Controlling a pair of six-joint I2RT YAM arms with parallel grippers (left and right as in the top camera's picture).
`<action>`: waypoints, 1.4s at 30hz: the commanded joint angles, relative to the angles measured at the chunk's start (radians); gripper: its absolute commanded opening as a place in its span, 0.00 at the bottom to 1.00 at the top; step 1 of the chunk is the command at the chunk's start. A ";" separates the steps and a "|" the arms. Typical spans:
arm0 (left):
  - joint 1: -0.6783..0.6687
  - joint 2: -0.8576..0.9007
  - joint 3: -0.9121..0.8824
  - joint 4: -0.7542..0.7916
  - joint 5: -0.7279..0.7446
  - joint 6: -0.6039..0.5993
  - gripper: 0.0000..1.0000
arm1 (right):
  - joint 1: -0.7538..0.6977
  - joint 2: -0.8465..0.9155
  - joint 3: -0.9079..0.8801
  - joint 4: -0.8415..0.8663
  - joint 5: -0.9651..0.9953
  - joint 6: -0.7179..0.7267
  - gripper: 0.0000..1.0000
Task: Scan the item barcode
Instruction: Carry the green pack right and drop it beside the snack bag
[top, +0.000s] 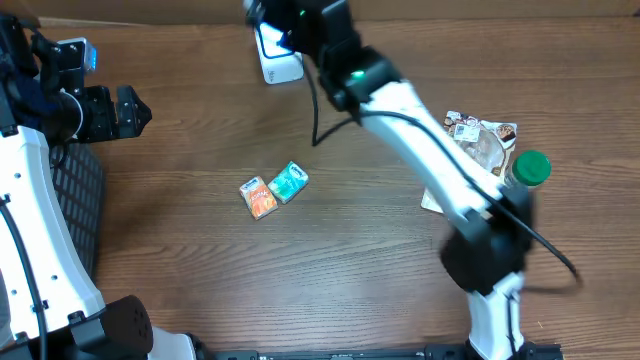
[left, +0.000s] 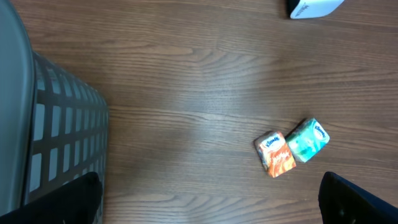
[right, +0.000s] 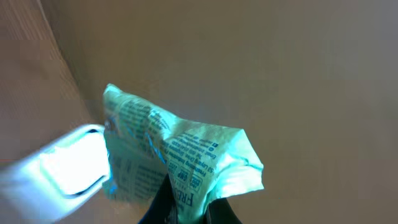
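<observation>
- Barcode pass at the far edge of the worktop (top: 200, 260): our right tool (right: 186, 210) pinches a crumpled green packet (right: 180, 155) by its lower edge, just beside the glowing white scanner (right: 68, 165).
- We cannot pick out the bars among the print. In our judgement, the printed face should turn square to the scanner window, tilt slowly and be held steady so the wrinkled film reads flat.
- Our left tool (top: 135, 110) hangs spread wide and empty near the mesh basket (left: 56, 124), well apart from the orange tissue pack (top: 260, 197) and the teal tissue pack (top: 290, 182).

Matt wood-grain table (top: 200, 260), crinkled glossy packet (right: 180, 155)
</observation>
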 joint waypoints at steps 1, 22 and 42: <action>-0.009 -0.001 0.010 0.002 0.001 0.018 1.00 | -0.017 -0.159 0.019 -0.163 0.014 0.529 0.04; -0.009 -0.001 0.010 0.002 0.001 0.018 1.00 | -0.403 -0.221 -0.381 -0.953 -0.229 1.253 0.04; -0.008 -0.001 0.010 0.002 0.001 0.018 1.00 | -0.610 -0.221 -0.681 -0.748 -0.220 1.234 0.39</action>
